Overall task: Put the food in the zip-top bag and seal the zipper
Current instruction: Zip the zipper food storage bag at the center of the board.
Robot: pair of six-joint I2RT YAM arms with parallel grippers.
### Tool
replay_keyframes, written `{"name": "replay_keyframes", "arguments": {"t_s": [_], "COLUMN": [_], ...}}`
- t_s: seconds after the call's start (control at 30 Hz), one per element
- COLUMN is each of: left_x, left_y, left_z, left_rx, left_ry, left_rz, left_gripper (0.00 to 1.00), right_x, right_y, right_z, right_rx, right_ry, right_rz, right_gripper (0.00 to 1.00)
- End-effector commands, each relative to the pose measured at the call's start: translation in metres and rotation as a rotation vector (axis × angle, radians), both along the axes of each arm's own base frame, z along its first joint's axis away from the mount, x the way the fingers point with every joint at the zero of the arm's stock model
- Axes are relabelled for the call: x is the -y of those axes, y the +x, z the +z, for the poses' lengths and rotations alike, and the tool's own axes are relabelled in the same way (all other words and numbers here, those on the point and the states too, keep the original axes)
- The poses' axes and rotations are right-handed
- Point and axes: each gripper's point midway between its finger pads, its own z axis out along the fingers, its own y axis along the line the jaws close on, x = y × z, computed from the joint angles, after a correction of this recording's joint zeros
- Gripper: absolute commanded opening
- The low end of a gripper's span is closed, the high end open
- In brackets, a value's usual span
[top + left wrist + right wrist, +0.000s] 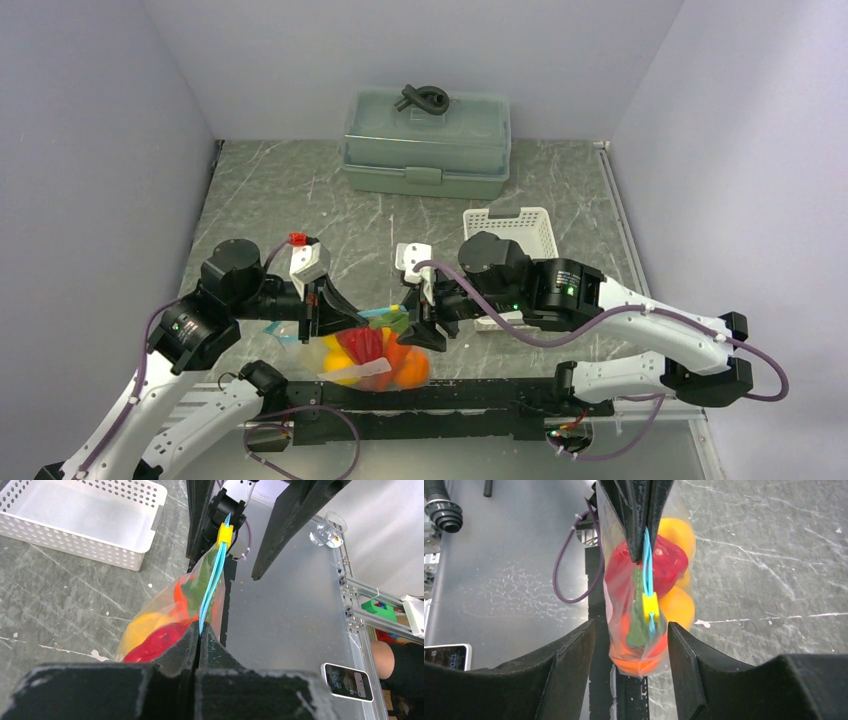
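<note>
Left end effector (199, 634) is clenched on the zipper (212, 577) of the zip-top bag (150, 615); right end effector (630, 627) is released, straddling the bag, food (666, 562) inside.

surface: grey marbled table (300, 200) | far edge: grey-green lidded box (425, 145) | right: white lattice basket (508, 213)

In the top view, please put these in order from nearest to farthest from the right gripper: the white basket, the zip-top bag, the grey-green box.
1. The zip-top bag: right at the fingertips of the right gripper, by the table's near edge.
2. The white basket: beyond the gripper, slightly to the right.
3. The grey-green box: farthest, at the back wall.
</note>
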Motion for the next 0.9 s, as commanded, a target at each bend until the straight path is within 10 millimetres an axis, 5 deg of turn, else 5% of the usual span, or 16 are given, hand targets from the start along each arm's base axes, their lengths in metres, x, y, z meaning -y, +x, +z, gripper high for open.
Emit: {"name": "replay_keyframes", "arguments": {"t_s": [0.0, 0.33, 0.87], "left_x": [0.003, 0.005, 0.005], "left_y": [0.000, -0.002, -0.003], "left_z": [0.019, 0.023, 0.030], "left_rx": [0.055, 0.050, 0.062], "left_ry": [-0.062, -0.082, -0.104], "left_rz": [-0.011, -0.030, -0.023], "left_gripper": [0.00, 0.00, 0.00], "right_x": [-0.003, -0.008, -0.013], "right_y": [0.016, 0.017, 0.003], "right_z": [0.015, 0.028, 0.027], "right_rx": [0.037, 0.000, -0.044], "right_ry": [0.111, 0.238, 0.289], "right_rz": [-0.087, -0.081, 0.020], "right_gripper": [0.59, 0.58, 0.34]}}
